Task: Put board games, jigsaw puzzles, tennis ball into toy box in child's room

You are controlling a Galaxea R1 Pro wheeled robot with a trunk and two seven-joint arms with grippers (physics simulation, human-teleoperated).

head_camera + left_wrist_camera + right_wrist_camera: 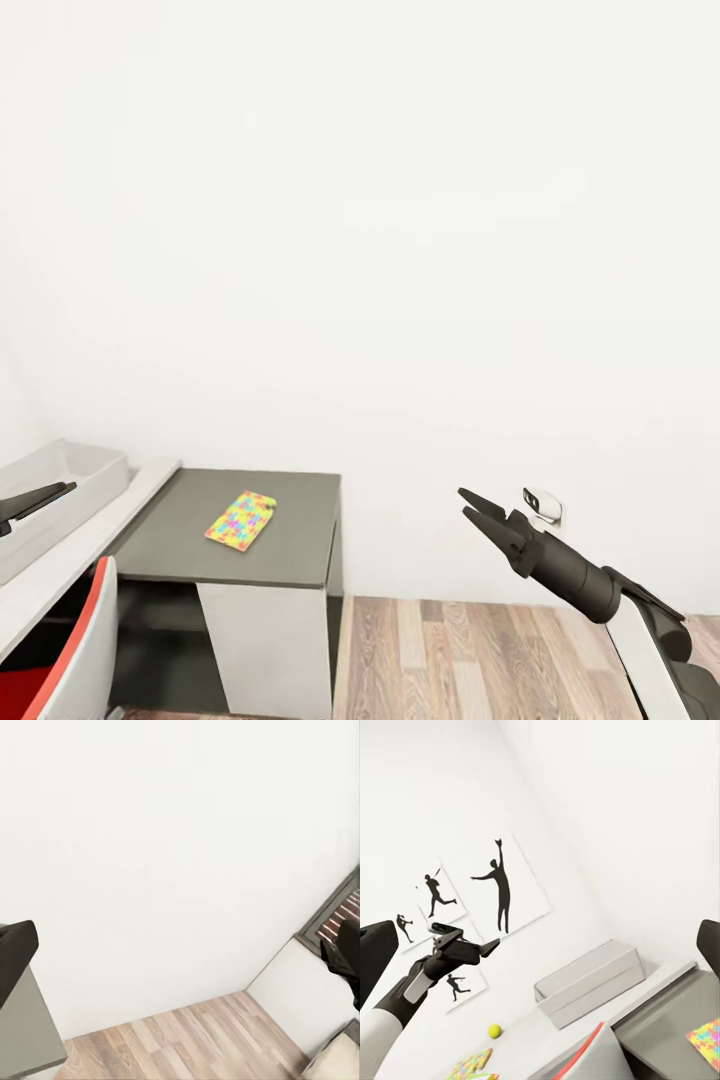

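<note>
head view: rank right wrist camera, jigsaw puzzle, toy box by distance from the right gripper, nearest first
1. Right wrist camera: on the right arm, just beside the right gripper.
2. Jigsaw puzzle: on the dark-grey cabinet top, toward the robot's left.
3. Toy box: on the pale table, far left, beyond the puzzle.

Jigsaw puzzle [241, 520]: yellow, pink, blue, green pieces. Cabinet [300, 540] top: dark grey. Tennis ball [494, 1030]: yellow-green. Toy box [585, 986]: pale grey.

The head camera looks down at a bright multicoloured jigsaw sheet [241, 520] near the wall; the right wrist camera shares it [705, 1038].
</note>
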